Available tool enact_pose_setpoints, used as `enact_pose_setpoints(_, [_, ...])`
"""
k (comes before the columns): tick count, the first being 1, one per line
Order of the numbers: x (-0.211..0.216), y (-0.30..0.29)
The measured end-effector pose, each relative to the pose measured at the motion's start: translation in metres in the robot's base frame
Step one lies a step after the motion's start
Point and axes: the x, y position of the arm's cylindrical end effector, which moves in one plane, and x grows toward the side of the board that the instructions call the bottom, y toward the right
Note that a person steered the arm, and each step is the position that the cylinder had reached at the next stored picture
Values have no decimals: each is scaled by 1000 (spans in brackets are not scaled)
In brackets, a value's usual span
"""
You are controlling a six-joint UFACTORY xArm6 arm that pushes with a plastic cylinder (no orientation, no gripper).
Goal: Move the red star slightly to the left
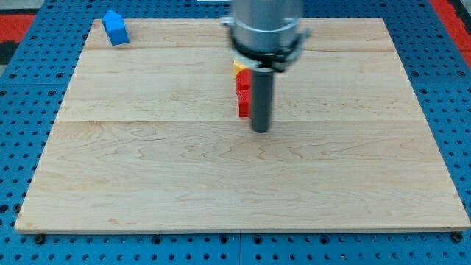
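Note:
A red block (242,96) sits near the top middle of the wooden board (147,184). Most of it is hidden behind my rod, so its star shape cannot be made out. A yellow block (239,66) shows just above it, mostly hidden by the arm. My tip (260,129) is at the red block's right side, slightly below it, close to or touching it.
A blue block (115,28) stands at the board's top left corner. The board lies on a blue perforated table (22,110). The arm's grey body (265,29) covers the top middle of the view.

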Motion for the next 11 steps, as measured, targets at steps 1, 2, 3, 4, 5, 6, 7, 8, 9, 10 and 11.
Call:
enact_pose_setpoints(1, [-11, 32])
enact_pose_setpoints(2, [-42, 32])
enact_pose_setpoints(3, [-52, 32])
enact_pose_setpoints(4, [-40, 31])
enact_pose_setpoints(5, [-40, 31])
enact_pose_setpoints(6, [-40, 15])
enact_pose_setpoints(7, [-40, 8])
enact_pose_setpoints(8, [-40, 0])
enact_pose_setpoints(9, [-40, -8])
enact_pose_setpoints(10, [-40, -17])
enact_pose_setpoints(11, [-40, -16])
